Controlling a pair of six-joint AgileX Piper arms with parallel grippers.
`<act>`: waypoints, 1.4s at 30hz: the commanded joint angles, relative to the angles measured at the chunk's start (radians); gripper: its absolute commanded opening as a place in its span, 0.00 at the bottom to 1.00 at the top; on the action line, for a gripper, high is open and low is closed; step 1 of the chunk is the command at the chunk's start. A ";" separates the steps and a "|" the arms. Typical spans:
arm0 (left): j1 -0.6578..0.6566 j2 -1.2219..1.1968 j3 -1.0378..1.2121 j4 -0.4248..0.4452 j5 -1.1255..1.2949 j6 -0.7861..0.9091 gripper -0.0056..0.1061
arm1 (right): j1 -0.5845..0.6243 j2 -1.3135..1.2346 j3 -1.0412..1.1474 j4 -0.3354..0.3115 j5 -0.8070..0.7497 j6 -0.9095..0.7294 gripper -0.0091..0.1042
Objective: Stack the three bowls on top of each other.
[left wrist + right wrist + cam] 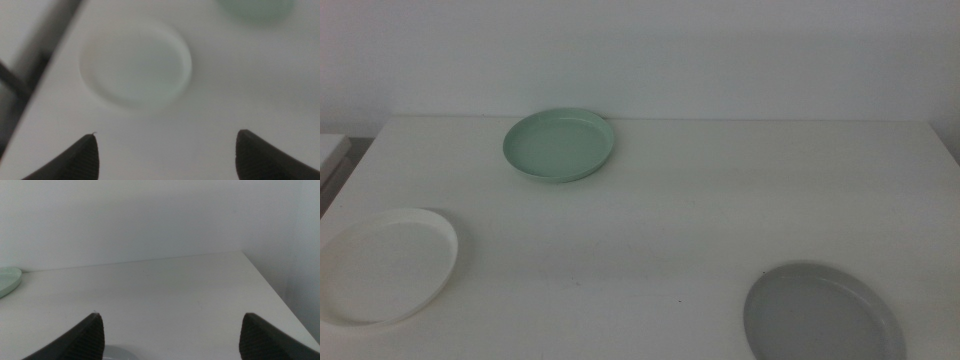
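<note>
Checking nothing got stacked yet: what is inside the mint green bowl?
Nothing: the mint green bowl shows a bare floor and stands alone on the table. The white bowl and grey bowl also look bare. The tabletop beneath each is covered.

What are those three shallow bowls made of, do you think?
Probably plastic, though the pictures cannot prove it. The white bowl, the mint green bowl and the grey bowl each show one flat, even colour, a matte surface without sharp glints, and a thin low rim. Glazed ceramic would likely shine more.
</note>
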 commanded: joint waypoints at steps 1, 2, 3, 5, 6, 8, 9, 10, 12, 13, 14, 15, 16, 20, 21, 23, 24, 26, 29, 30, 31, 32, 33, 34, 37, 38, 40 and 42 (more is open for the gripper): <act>0.002 0.099 -0.099 -0.014 0.195 -0.003 0.89 | -0.003 -0.005 0.003 -0.006 -0.009 -0.003 0.90; 0.002 0.132 -0.130 -0.014 0.195 -0.003 0.89 | -0.003 -0.005 0.003 -0.006 -0.009 -0.003 0.90; 0.002 0.155 -0.148 -0.014 0.195 -0.003 0.89 | -0.003 -0.005 0.003 -0.006 -0.009 -0.003 0.90; 0.002 0.202 -0.164 -0.012 0.195 -0.003 0.89 | -0.003 -0.005 0.003 -0.006 -0.009 -0.003 0.90; 0.002 0.217 -0.164 -0.011 0.195 -0.003 0.89 | -0.003 -0.005 0.003 -0.006 -0.009 -0.003 0.90; 0.002 0.256 -0.162 -0.011 0.195 -0.003 0.89 | -0.003 -0.005 0.003 -0.006 -0.009 -0.003 0.90; 0.002 0.269 -0.162 -0.011 0.195 0.001 0.89 | -0.003 -0.005 0.003 -0.006 -0.009 -0.003 0.90; 0.002 0.284 -0.162 -0.011 0.195 0.001 0.89 | -0.003 -0.005 0.003 -0.006 -0.009 -0.003 0.90; 0.002 0.312 -0.162 -0.011 0.195 0.001 0.89 | -0.003 -0.005 0.003 -0.006 -0.009 -0.003 0.90; 0.002 0.323 -0.162 -0.011 0.195 0.001 0.89 | -0.003 -0.005 0.003 -0.006 -0.009 -0.003 0.90; 0.002 0.335 -0.162 -0.011 0.195 -0.003 0.89 | -0.003 -0.005 0.003 -0.006 -0.009 -0.003 0.90; 0.002 0.346 -0.162 -0.008 0.195 -0.008 0.89 | -0.003 -0.005 0.003 -0.006 -0.009 -0.003 0.90; 0.002 0.356 -0.162 -0.008 0.195 -0.008 0.89 | -0.003 -0.005 0.003 -0.006 -0.009 -0.003 0.90; 0.002 0.426 -0.164 0.064 0.195 -0.008 0.89 | -0.003 -0.005 0.003 -0.006 -0.009 -0.003 0.90; 0.002 0.451 -0.165 0.083 0.195 -0.008 0.89 | -0.003 -0.005 0.003 -0.006 -0.009 -0.003 0.90; 0.002 0.514 -0.173 0.116 0.195 0.000 0.89 | -0.003 -0.005 0.003 -0.006 -0.009 -0.003 0.90; 0.002 0.551 -0.185 0.133 0.195 0.008 0.89 | -0.003 -0.005 0.003 -0.006 -0.009 -0.003 0.90; 0.022 0.623 -0.223 0.141 0.195 0.049 0.89 | -0.003 -0.005 0.003 -0.006 -0.009 -0.003 0.90; 0.074 0.733 -0.296 0.109 0.195 0.169 0.89 | -0.003 -0.005 0.003 -0.006 -0.009 -0.003 0.90; 0.096 0.771 -0.319 0.098 0.195 0.198 0.89 | -0.003 -0.005 0.003 -0.006 -0.009 -0.003 0.90; 0.117 0.807 -0.340 0.087 0.186 0.218 0.89 | -0.003 -0.005 0.003 -0.006 -0.009 -0.003 0.90; 0.136 0.843 -0.356 0.078 0.175 0.233 0.89 | -0.003 -0.005 0.003 -0.006 -0.009 -0.003 0.90; 0.155 0.879 -0.372 0.064 0.163 0.241 0.89 | -0.003 -0.005 0.003 -0.006 -0.009 -0.003 0.90; 0.172 0.914 -0.384 0.045 0.149 0.260 0.89 | -0.003 -0.005 0.003 -0.006 -0.009 -0.003 0.90; 0.217 1.009 -0.410 -0.030 0.094 0.337 0.89 | -0.003 -0.005 0.003 -0.006 -0.009 -0.003 0.90; 0.226 1.034 -0.416 -0.043 0.080 0.354 0.89 | -0.003 -0.005 0.003 -0.006 -0.009 -0.003 0.90; 0.241 1.095 -0.434 -0.058 0.048 0.381 0.89 | -0.003 -0.005 0.003 -0.006 -0.009 -0.003 0.90; 0.243 1.143 -0.455 -0.047 0.025 0.386 0.89 | -0.003 -0.005 0.003 -0.006 -0.009 -0.003 0.90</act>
